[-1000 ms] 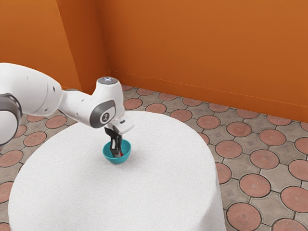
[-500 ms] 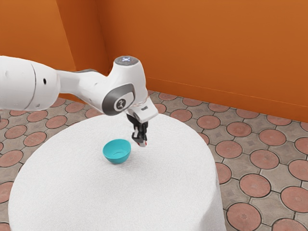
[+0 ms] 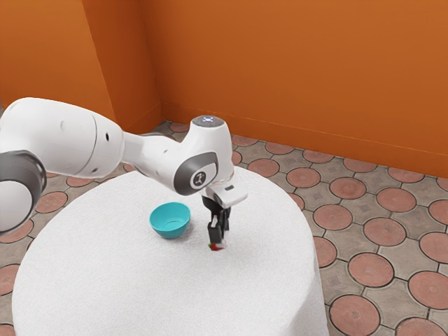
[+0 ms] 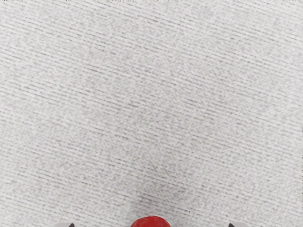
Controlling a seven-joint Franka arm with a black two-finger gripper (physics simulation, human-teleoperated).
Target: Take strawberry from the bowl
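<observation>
Your gripper (image 3: pixel 218 244) is low over the white tablecloth (image 3: pixel 140 280), apart from the teal bowl (image 3: pixel 170 229). Jaws spread, strawberry (image 3: pixel 214 247) between them, gaps either side. Berry lies outside the bowl.

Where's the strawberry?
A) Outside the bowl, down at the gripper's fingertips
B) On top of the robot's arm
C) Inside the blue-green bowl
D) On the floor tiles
A: the red strawberry shows at the tips of the gripper, beyond the rim of the bowl, on its side toward the exterior view's right.
</observation>
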